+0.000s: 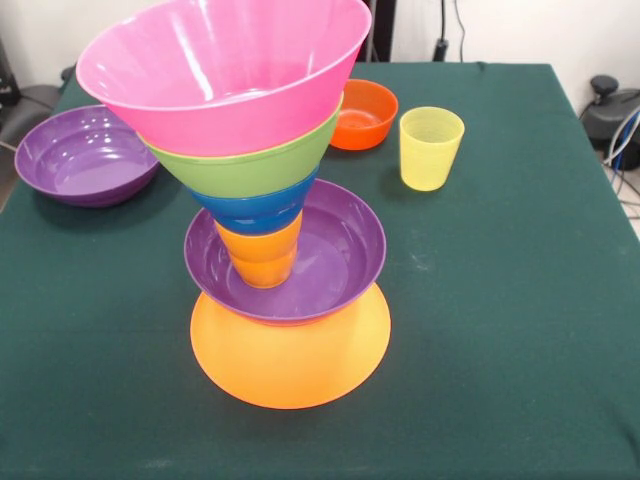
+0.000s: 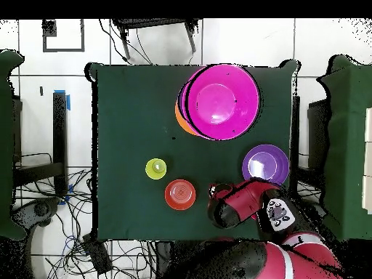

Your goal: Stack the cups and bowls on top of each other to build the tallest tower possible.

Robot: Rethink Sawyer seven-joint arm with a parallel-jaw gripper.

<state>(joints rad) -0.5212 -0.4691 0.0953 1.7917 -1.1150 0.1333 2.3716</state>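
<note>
The tower [image 1: 272,200] stands at mid-table. Its base is an upturned yellow-orange bowl [image 1: 290,360] with a purple bowl [image 1: 340,255] on it. An orange cup [image 1: 262,255] stands in the purple bowl. A blue bowl [image 1: 262,205], a green bowl [image 1: 250,165] and a big pink bowl [image 1: 225,70] rise above the cup. From overhead the pink bowl [image 2: 219,102] hides most of the stack. A second purple bowl [image 1: 85,155], a small orange-red bowl [image 1: 362,113] and a yellow cup [image 1: 431,148] stand apart. My gripper [image 2: 220,207] is drawn back near the table edge, beside the orange-red bowl [image 2: 179,194].
The dark green table [image 1: 500,330] holds everything. In the overhead view, the loose purple bowl [image 2: 265,163] sits just ahead of my arm [image 2: 254,203] and the yellow cup [image 2: 155,168] lies left of it. Cables and furniture surround the table.
</note>
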